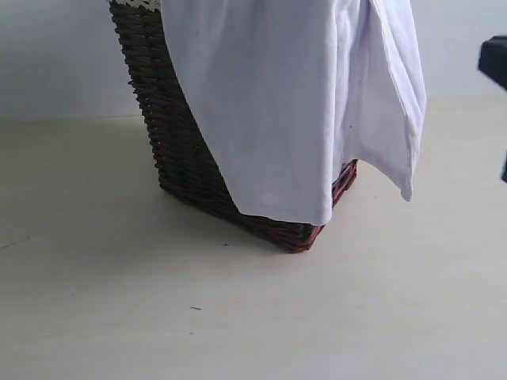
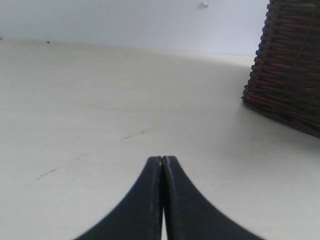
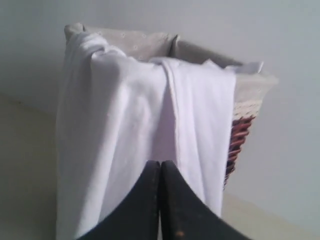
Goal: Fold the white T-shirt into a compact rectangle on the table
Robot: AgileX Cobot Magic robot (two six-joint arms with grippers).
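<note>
The white T-shirt (image 1: 293, 103) hangs over the rim of a dark wicker basket (image 1: 170, 150) and drapes down its side almost to the table (image 1: 119, 301). In the right wrist view the T-shirt (image 3: 125, 130) covers the basket's near face, and my right gripper (image 3: 160, 164) is shut, empty, pointing at the cloth from a short distance. My left gripper (image 2: 162, 159) is shut with nothing in it, low over the bare table (image 2: 100, 110), with the basket's foot (image 2: 290, 75) off to one side. A dark piece of the right arm (image 1: 495, 63) shows at the exterior view's right edge.
The basket (image 3: 245, 125) has a pale liner (image 3: 150, 42) with lace trim at its rim. A pale wall (image 1: 55, 55) stands behind the table. Tiny dark specks (image 1: 195, 308) lie on the surface in front of the basket.
</note>
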